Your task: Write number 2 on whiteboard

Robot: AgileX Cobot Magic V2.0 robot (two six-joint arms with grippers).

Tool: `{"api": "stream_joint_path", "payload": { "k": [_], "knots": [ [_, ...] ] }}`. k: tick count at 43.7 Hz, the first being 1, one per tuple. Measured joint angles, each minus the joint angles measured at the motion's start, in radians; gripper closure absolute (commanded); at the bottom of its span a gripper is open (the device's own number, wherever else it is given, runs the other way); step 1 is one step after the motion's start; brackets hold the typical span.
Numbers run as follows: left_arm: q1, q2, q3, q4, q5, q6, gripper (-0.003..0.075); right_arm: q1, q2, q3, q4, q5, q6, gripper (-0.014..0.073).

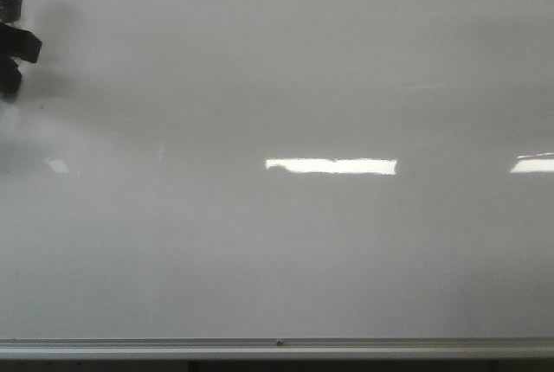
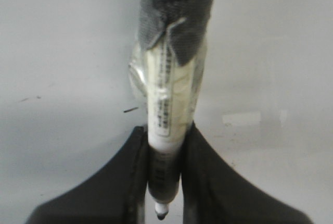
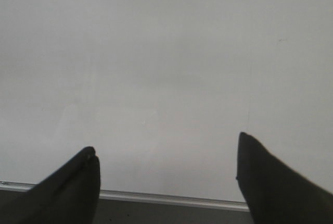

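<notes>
Bare whiteboard (image 1: 286, 251), marker gripped at its left edge.

The glossy white-grey board fills the front view, with a silver rail (image 1: 277, 348) along its bottom edge and bright rectangular reflections across the middle; no written 2 can be made out on it, only a few faint dark specks in the left wrist view. At the far left, partly cut off by the frame, the left pincer (image 1: 10, 39) shows as a dark shape close to the board. Its black fingers (image 2: 119, 182) are pinching a white marker (image 2: 165, 120) wrapped in grey tape. The right pincer (image 3: 166, 153) faces the board just above the rail, its fingers (image 3: 270, 182) spread wide with nothing between them.
</notes>
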Motion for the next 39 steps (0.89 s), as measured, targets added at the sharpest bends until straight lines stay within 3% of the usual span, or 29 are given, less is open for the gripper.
{"api": "stream_joint_path", "payload": {
  "k": [6,20,30,39],
  "knots": [
    [-0.003,-0.06,-0.006,0.004,0.119,0.002,0.0733,0.0,0.005,-0.019,0.007,0.029,0.0,0.0025],
    [-0.062,-0.233,-0.136,0.003,0.661,0.191,0.0733,0.0,0.105,-0.182,0.048,0.306,-0.083,0.0025],
    [-0.235,-0.272,-0.191,-0.082,0.911,0.412,0.0733,0.002,0.217,-0.259,0.246,0.444,-0.333,0.0025],
    [-0.452,-0.272,-0.195,-0.097,0.937,0.475,0.0733,0.115,0.27,-0.325,0.432,0.492,-0.625,0.0025]
  ]
}}
